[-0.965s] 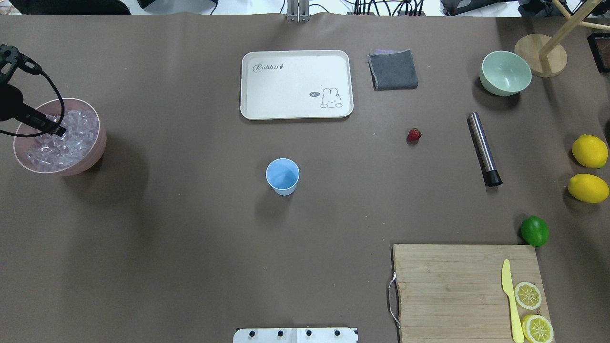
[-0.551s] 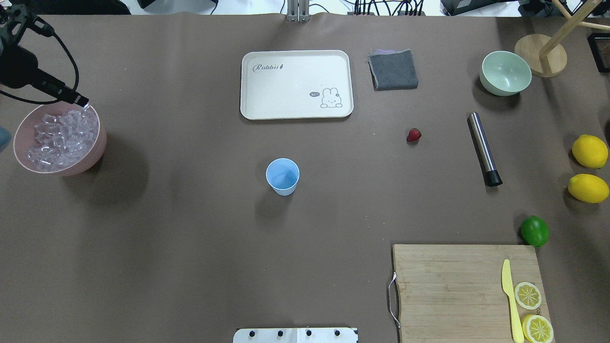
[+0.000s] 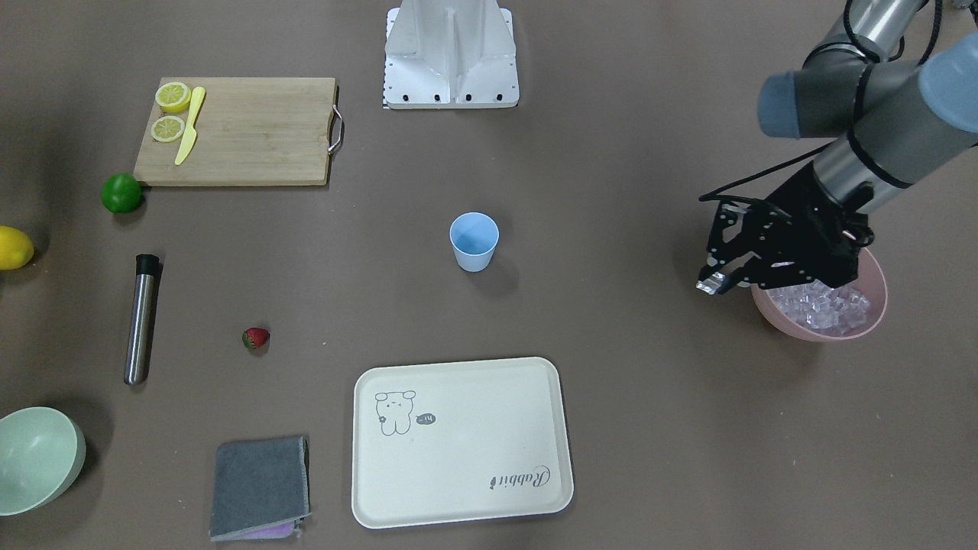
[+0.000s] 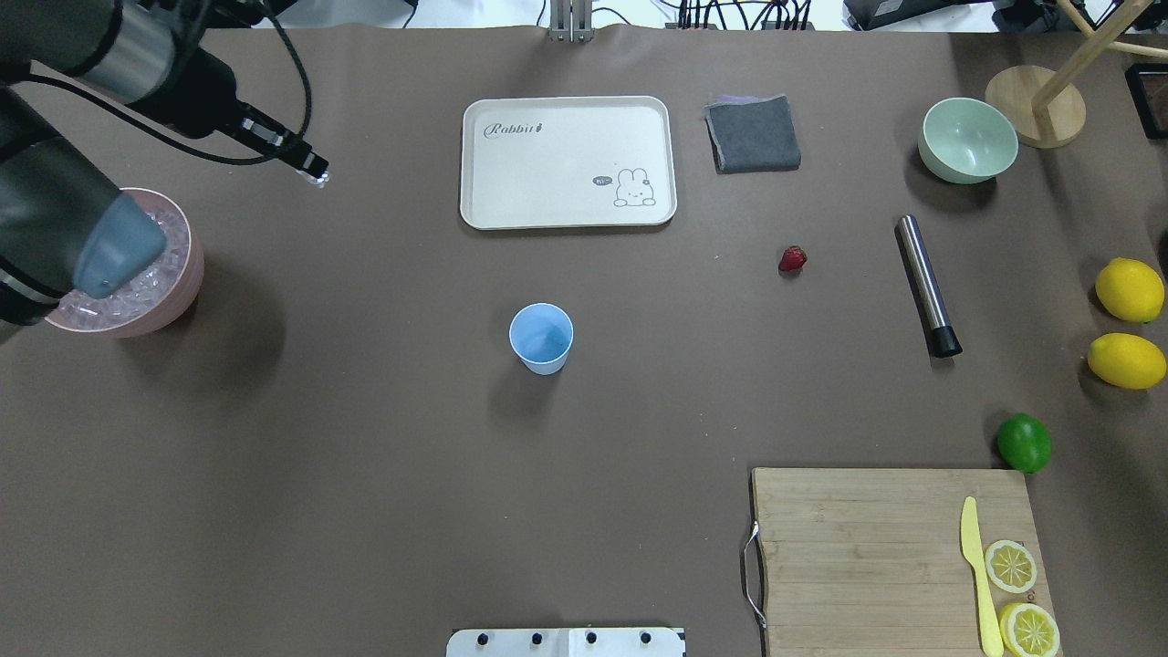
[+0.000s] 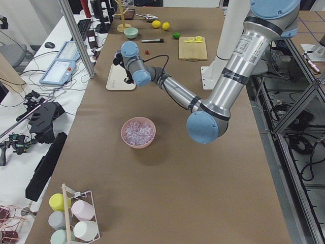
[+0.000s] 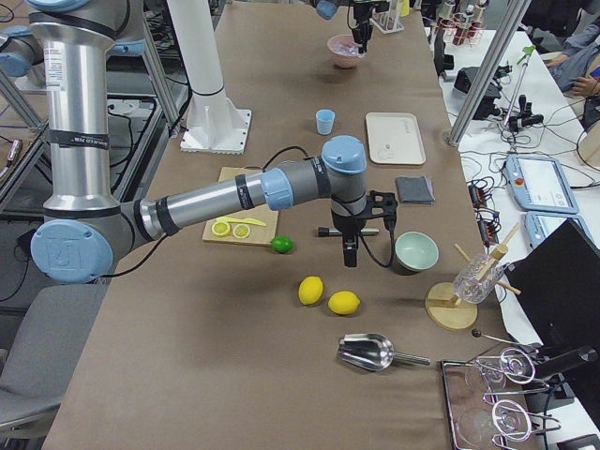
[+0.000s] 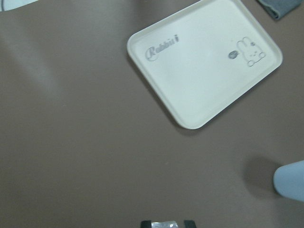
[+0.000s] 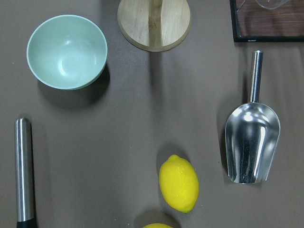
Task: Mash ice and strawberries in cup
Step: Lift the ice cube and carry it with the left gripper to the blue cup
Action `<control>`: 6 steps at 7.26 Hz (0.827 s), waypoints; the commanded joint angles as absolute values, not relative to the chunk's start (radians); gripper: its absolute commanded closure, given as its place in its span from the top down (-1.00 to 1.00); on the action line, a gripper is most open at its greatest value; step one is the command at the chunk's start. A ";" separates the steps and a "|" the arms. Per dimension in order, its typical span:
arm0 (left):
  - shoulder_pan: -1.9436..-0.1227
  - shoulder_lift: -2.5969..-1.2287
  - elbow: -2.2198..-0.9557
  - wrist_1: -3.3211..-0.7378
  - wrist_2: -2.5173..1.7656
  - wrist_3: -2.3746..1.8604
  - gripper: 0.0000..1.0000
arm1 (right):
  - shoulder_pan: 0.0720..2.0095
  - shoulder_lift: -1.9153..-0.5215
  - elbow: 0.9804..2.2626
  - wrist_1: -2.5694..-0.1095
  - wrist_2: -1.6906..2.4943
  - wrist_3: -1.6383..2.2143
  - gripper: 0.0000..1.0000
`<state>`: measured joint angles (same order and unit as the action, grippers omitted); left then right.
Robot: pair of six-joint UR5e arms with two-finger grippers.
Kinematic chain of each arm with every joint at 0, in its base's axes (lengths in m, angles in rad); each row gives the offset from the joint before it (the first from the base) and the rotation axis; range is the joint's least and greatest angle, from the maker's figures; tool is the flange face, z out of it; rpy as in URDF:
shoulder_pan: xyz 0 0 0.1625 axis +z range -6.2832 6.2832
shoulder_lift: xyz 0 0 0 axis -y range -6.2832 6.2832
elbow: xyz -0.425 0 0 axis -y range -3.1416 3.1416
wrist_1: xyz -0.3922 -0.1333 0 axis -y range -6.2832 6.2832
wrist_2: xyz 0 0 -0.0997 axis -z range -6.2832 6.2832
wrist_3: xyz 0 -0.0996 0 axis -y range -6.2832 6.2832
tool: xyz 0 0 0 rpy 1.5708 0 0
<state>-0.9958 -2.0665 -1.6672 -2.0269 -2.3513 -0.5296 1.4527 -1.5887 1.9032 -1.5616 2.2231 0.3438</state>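
Observation:
The pale blue cup [image 4: 541, 338] stands upright mid-table, also seen in the front view [image 3: 474, 241]. My left gripper [image 4: 316, 173] hangs above the bare table between the pink bowl [image 4: 187, 290] and the tray, shut on one clear ice cube [image 3: 710, 285]; the cube shows between the fingertips in the left wrist view [image 7: 165, 223]. The rest of the ice [image 3: 821, 305] is heaped in the pink bowl. The strawberry [image 4: 792, 259] lies on the table right of the cup. My right gripper [image 6: 350, 253] hovers near the steel rod; it is empty, but I cannot tell whether it is open or shut.
A cream tray [image 4: 568, 161] and a grey cloth [image 4: 753, 133] lie behind the cup. A steel rod [image 4: 926, 283], a mint bowl [image 4: 967, 139], two lemons [image 4: 1129, 289], a lime [image 4: 1023, 442] and a cutting board [image 4: 867, 547] occupy the right side. A metal scoop [image 8: 251, 137] lies farther right.
My left gripper has lifted out of the pink bowl with an ice cube and moved right, away from the bowl. Everything else stays put.

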 commanded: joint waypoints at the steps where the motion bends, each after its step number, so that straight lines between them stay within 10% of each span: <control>1: -0.889 -2.115 -1.664 -2.141 -2.266 -0.690 -1.00 | 1.451 -1.583 1.899 -1.562 2.224 0.344 1.00; 6: -0.597 -2.169 -1.646 -2.275 -1.897 -0.836 -1.00 | 1.450 -1.577 1.898 -1.562 2.226 0.344 1.00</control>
